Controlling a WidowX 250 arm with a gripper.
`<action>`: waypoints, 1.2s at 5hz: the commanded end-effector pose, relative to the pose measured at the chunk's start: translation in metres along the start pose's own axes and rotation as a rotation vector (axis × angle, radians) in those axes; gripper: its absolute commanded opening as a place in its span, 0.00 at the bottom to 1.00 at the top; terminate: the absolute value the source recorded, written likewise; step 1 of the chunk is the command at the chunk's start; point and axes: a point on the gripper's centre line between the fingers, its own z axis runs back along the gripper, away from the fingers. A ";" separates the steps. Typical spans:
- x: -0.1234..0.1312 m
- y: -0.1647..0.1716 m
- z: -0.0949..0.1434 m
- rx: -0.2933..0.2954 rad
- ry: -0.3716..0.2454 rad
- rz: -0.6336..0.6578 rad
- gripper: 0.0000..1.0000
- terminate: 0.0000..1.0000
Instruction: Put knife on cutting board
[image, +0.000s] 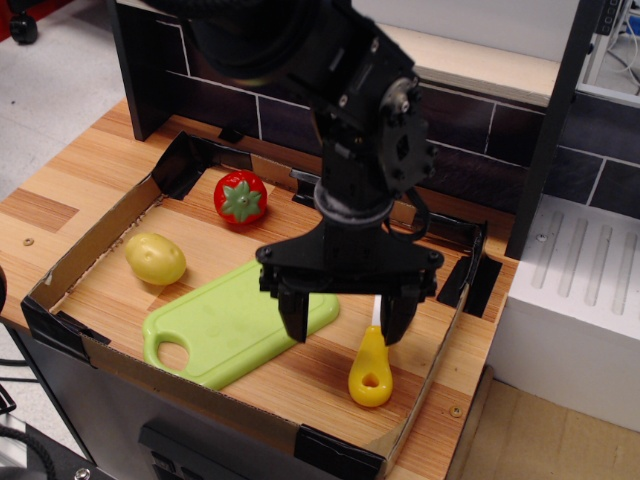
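Observation:
The knife's yellow handle (370, 374) lies on the wooden tray floor at the front right; its white blade is mostly hidden behind my gripper. The light-green cutting board (225, 322) lies flat to the left of the knife, handle hole toward the front left. My black gripper (347, 326) is open and empty, fingers pointing down. Its right finger (398, 318) is just above the knife's handle end near the blade. Its left finger (294, 318) is over the board's right edge.
A yellow potato (155, 258) lies left of the board. A red tomato (240, 196) sits at the back. The low cardboard wall (438, 372) rings the wooden tray. A dark brick wall stands behind, a white box to the right.

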 end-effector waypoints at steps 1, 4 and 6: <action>-0.010 -0.015 -0.009 0.002 -0.003 -0.012 1.00 0.00; -0.022 -0.024 -0.035 0.016 0.009 -0.094 0.00 0.00; -0.018 -0.013 -0.009 -0.048 0.059 -0.178 0.00 0.00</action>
